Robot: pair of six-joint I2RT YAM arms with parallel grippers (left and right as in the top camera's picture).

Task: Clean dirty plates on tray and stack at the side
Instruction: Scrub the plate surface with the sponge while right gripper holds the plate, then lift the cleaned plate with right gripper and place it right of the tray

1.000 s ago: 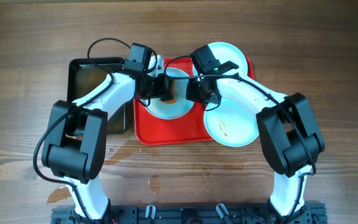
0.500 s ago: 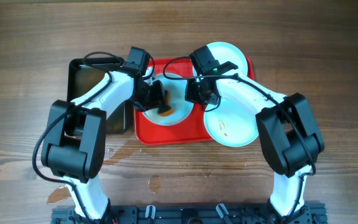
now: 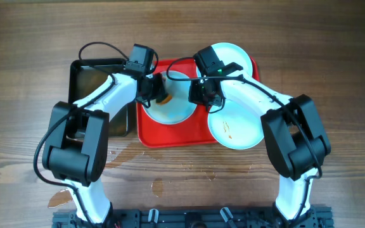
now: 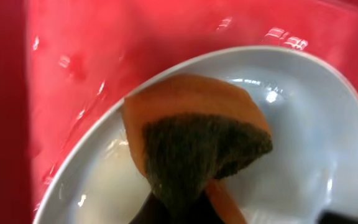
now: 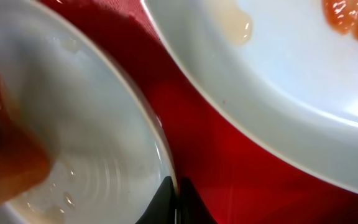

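The red tray [image 3: 170, 136] holds a pale blue plate [image 3: 176, 109] in its left half. My left gripper [image 3: 157, 95] is shut on an orange sponge with a dark scouring face [image 4: 197, 146] and presses it on this plate's far left part [image 4: 309, 118]. My right gripper [image 3: 203, 96] is shut on the same plate's right rim [image 5: 166, 168], jaws [image 5: 176, 202] pinching it. A second plate [image 3: 233, 57] lies at the tray's far right corner. A third plate [image 3: 239, 126] with a small orange smear overlaps the tray's right edge. The right wrist view shows a smeared plate [image 5: 278, 81].
A smaller black tray [image 3: 94, 73] with brownish water stands left of the red tray, under my left arm. Small water puddles [image 3: 157, 187] lie on the wooden table near the front. The red tray floor [image 5: 229, 149] is wet.
My left gripper swept the sponge toward the plate's near side, then back to its far left. Brownish residue is still on the left plate. The right gripper has not moved.
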